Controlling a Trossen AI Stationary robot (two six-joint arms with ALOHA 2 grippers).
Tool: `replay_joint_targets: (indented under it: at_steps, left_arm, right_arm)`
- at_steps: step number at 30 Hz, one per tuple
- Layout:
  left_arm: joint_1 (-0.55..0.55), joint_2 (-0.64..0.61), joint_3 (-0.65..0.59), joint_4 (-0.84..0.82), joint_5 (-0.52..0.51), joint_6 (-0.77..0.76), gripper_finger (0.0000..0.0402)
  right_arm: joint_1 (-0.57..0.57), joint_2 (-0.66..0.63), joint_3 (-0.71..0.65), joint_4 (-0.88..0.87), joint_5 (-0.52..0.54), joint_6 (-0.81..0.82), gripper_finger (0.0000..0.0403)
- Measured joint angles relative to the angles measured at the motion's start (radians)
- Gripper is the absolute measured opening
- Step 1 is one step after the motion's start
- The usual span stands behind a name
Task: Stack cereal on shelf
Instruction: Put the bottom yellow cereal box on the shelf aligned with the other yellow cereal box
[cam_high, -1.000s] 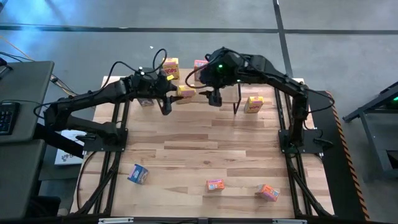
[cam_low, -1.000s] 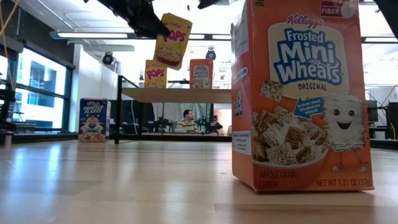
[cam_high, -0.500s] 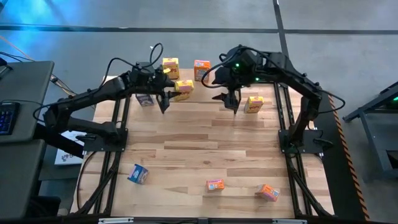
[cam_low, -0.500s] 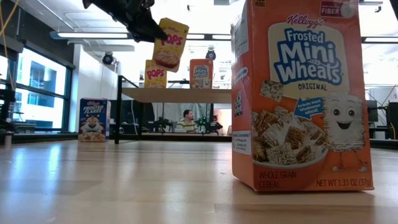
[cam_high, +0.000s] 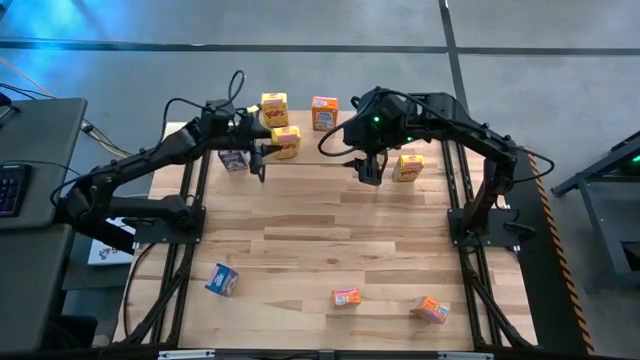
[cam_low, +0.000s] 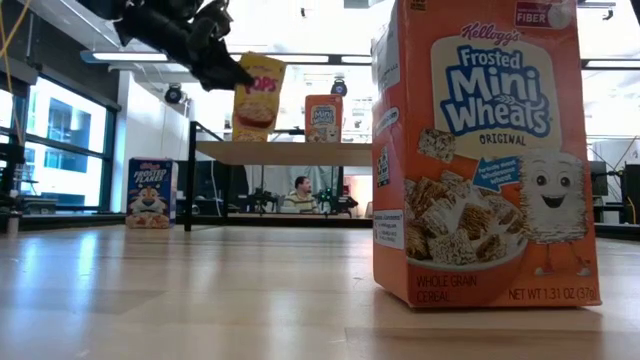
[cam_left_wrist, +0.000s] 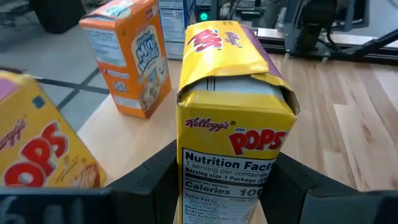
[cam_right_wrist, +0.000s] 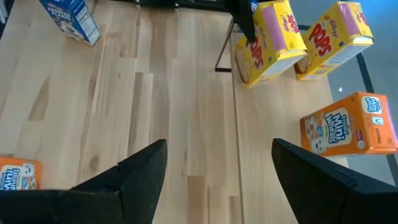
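Cereal, yellow Pops box (cam_high: 285, 142): clamped between the jaws of the left gripper (cam_high: 266, 151), held above the shelf (cam_high: 305, 150) at the far side of the table (cam_high: 300, 240), just near of a second yellow Pops box (cam_high: 274, 107) standing on the plank. Orange Mini-Wheats box (cam_high: 323, 112): on the shelf, to the right. Right gripper (cam_high: 367, 168): jaws apart, empty, over the shelf's right part. Handling advice: lower the held box squarely, upright, clear of its neighbours, releasing only once its base seats flat.
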Motion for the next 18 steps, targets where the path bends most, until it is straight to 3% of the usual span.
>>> replay_joint_targets:
  at_steps: [8, 18]
  left_arm:
    - [0.123, -0.003, -0.005, 0.004, 0.122, 0.035, 0.0168]
    - [0.236, 0.002, -0.005, 0.003, 0.201, 0.056, 0.0168]
  right_arm:
    - [0.001, 0.0, 0.0, 0.005, 0.004, 0.008, 0.0282]
    - [-0.002, -0.019, -0.001, -0.026, 0.049, -0.008, 0.0282]
